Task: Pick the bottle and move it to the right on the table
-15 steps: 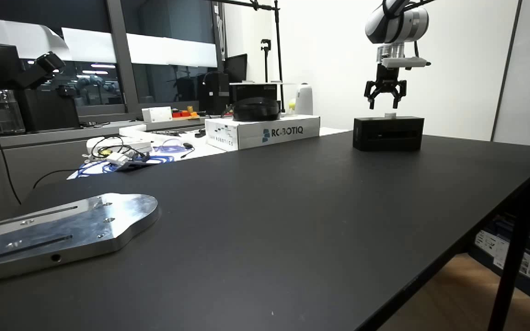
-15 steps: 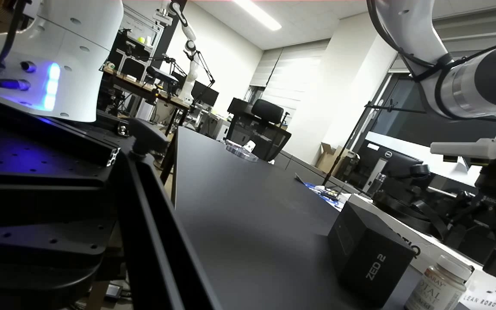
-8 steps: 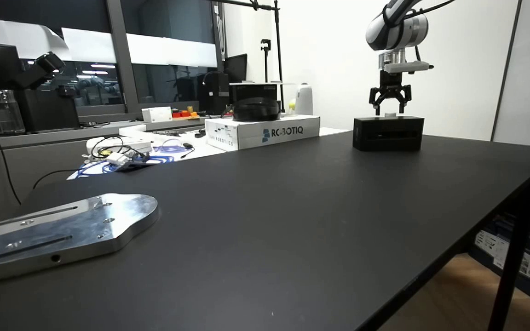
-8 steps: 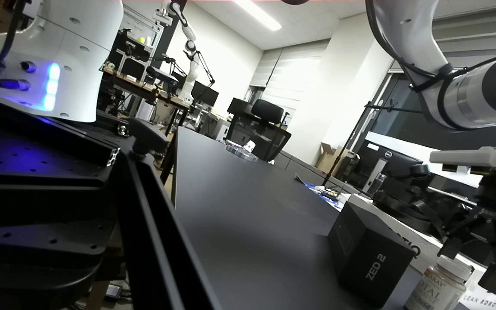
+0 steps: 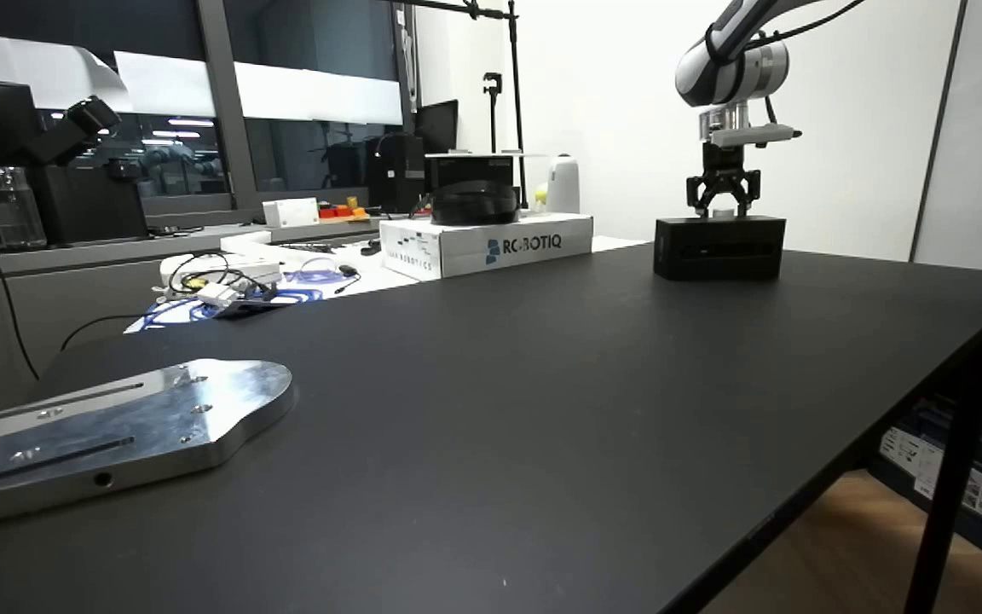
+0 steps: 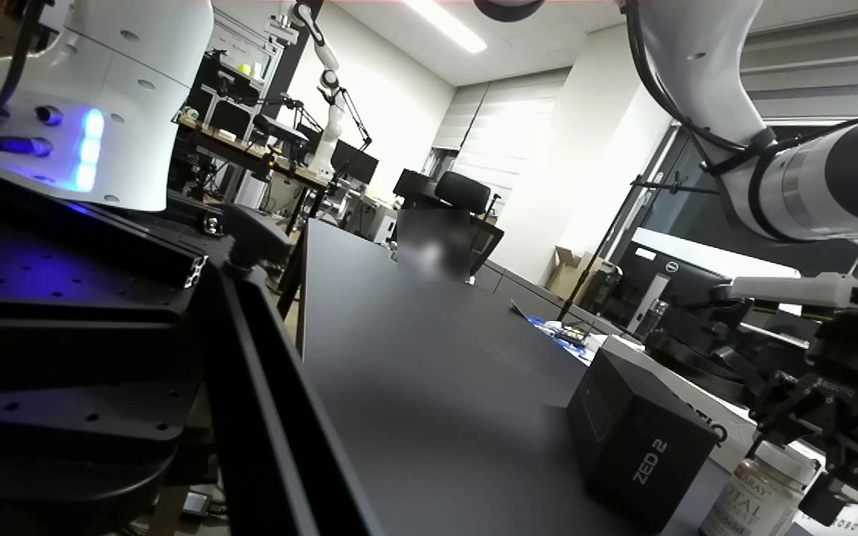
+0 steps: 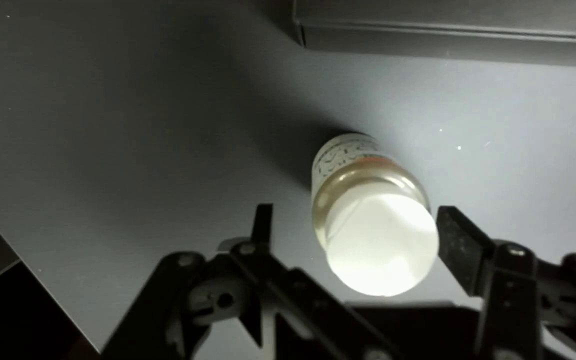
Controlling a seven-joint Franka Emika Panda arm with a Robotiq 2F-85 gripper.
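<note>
The bottle stands upright on the black table (image 5: 499,409). In the wrist view its white cap (image 7: 383,240) faces me, with a clear neck and a pale label below. In an exterior view the pale labelled bottle (image 6: 749,499) shows beside the black box; elsewhere only its cap (image 5: 723,213) shows above that box. My gripper (image 7: 357,225) is open, a finger on each side of the cap. The right finger is close to the cap; a wider gap lies at the left finger. The gripper also shows in both exterior views (image 5: 722,210) (image 6: 794,473); in one, its fingertips are partly behind the box.
The low black box (image 5: 719,249) stands right beside the bottle, and also shows in the wrist view (image 7: 448,25). A white Robotiq carton (image 5: 516,247) lies beyond the table's edge. A metal plate (image 5: 133,426) lies at the table's far end from the arm.
My gripper has moved down, with a small sideways shift, from above the bottle to around its cap. The fingers stay apart. The bottle and the black box have not moved.
</note>
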